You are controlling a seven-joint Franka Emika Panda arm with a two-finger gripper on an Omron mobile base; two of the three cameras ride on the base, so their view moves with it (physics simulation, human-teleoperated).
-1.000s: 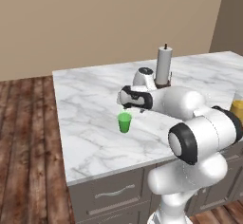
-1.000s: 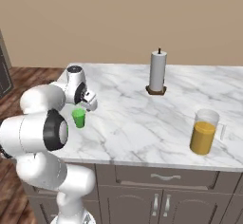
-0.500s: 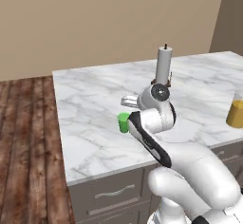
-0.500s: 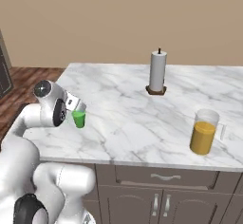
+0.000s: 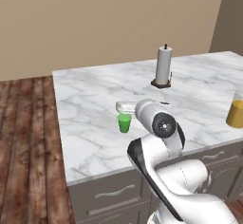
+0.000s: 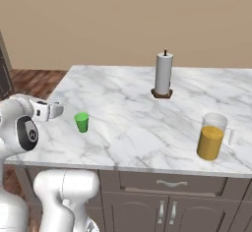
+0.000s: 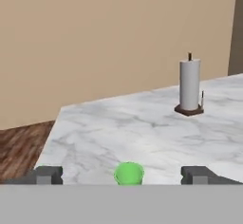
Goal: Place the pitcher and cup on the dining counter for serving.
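Note:
The small green cup (image 5: pixel 124 123) (image 6: pixel 81 122) stands upright on the dining counter (image 5: pixel 90 99) (image 6: pixel 128 103), near its front left part. My gripper (image 6: pixel 58 110) (image 5: pixel 121 107) hovers just beside the cup on the robot's side, apart from it and higher than its rim. In the hand view the cup (image 7: pixel 129 173) sits a little ahead between the two widely spread fingertips (image 7: pixel 47 174), so the gripper (image 7: pixel 123 176) is open and holds nothing. The pitcher (image 6: pixel 211 136) (image 5: pixel 235 113) with orange juice stands on the same counter, far to the right near the front edge.
A white paper towel roll (image 6: pixel 163 74) (image 5: pixel 163 67) (image 7: pixel 190 84) on a dark base stands at the back middle of the counter. Wooden floor (image 5: pixel 23 137) lies to the left of the island. Grey drawers with silver handles (image 6: pixel 167 209) run below the counter's front edge.
The arm has folded back toward the base and the hand has drawn away from the cup. The cup stays where it was on the counter.

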